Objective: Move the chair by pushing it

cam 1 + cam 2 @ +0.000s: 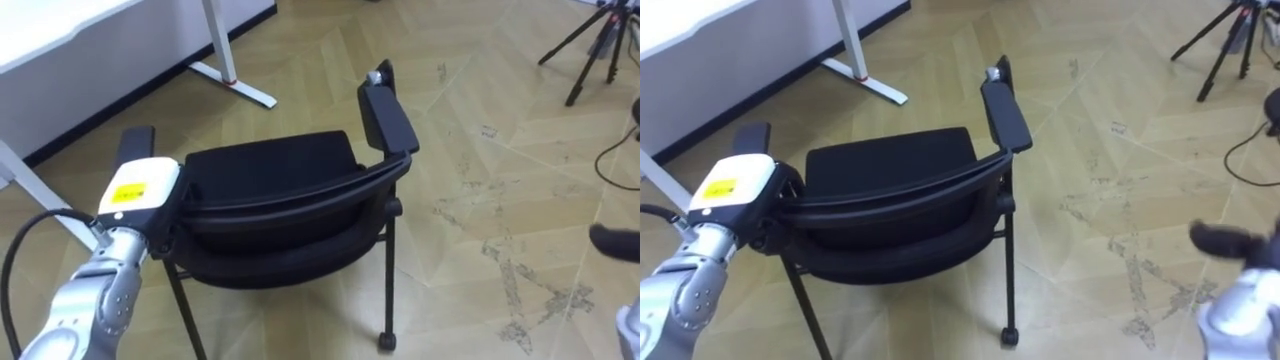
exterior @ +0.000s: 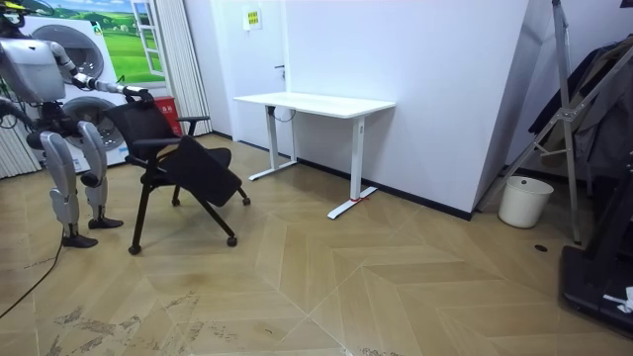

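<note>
A black chair (image 1: 275, 165) with armrests and castors stands on the wood floor just in front of me, its backrest (image 1: 300, 195) nearest to me and its seat facing away. My left hand (image 1: 140, 185) sits on the left end of the backrest, its dark fingers curled over the top edge. Off to the right, my right hand (image 1: 1228, 240) hangs apart from the chair with straight fingers, holding nothing. In the room view I stand upright behind the chair (image 2: 173, 158) at that view's left.
A white desk (image 1: 60, 30) with a white leg and foot (image 1: 232, 82) stands beyond the chair on the left. A dark tripod (image 1: 590, 45) is at the far right. In the room view a white bin (image 2: 524, 201) stands by the wall, and open floor lies between chair and desk (image 2: 316, 102).
</note>
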